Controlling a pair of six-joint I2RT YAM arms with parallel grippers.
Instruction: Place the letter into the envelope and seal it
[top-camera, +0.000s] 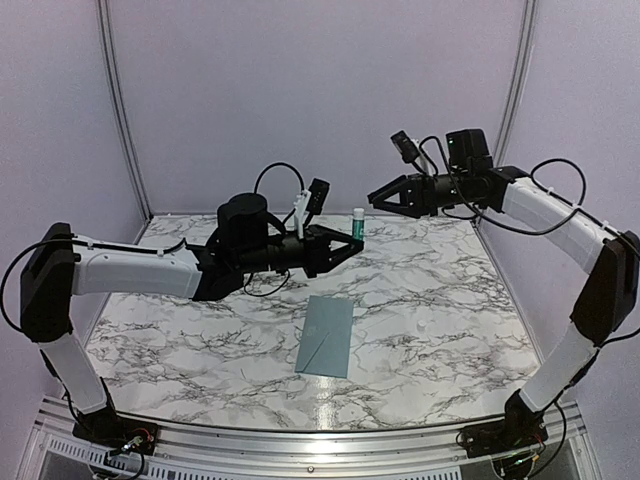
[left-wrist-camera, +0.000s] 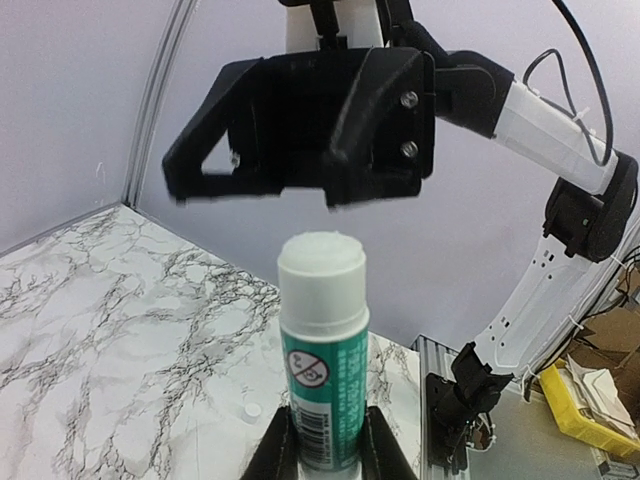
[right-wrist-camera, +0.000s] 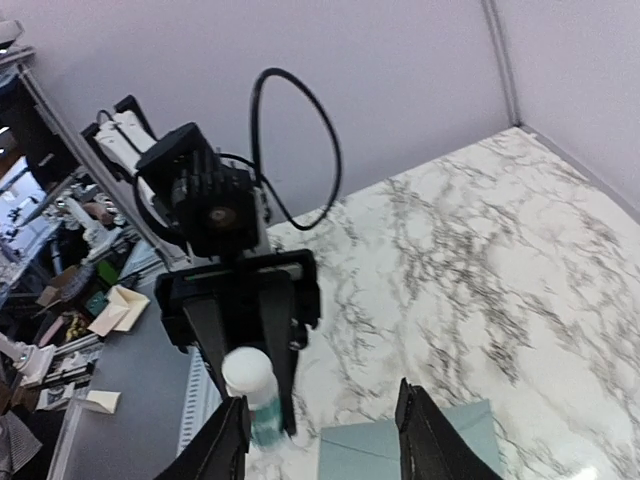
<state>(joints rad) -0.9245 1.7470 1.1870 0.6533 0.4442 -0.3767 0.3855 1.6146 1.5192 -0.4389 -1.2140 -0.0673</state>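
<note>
The grey-blue envelope (top-camera: 327, 335) lies flat on the marble table, in front of both grippers; its corner also shows in the right wrist view (right-wrist-camera: 400, 450). The letter is not in view. My left gripper (top-camera: 354, 241) is raised over the table's middle, shut on an upright white-and-green glue stick (top-camera: 358, 228), which is seen close up in the left wrist view (left-wrist-camera: 322, 350) between the fingers (left-wrist-camera: 272, 450). My right gripper (top-camera: 382, 201) is open and empty, hanging just above and right of the stick's white top (right-wrist-camera: 247, 372).
A small white cap-like piece (top-camera: 424, 328) lies on the table right of the envelope. The booth's walls close the back and sides. The marble table (top-camera: 200, 350) ends at a metal rail in front.
</note>
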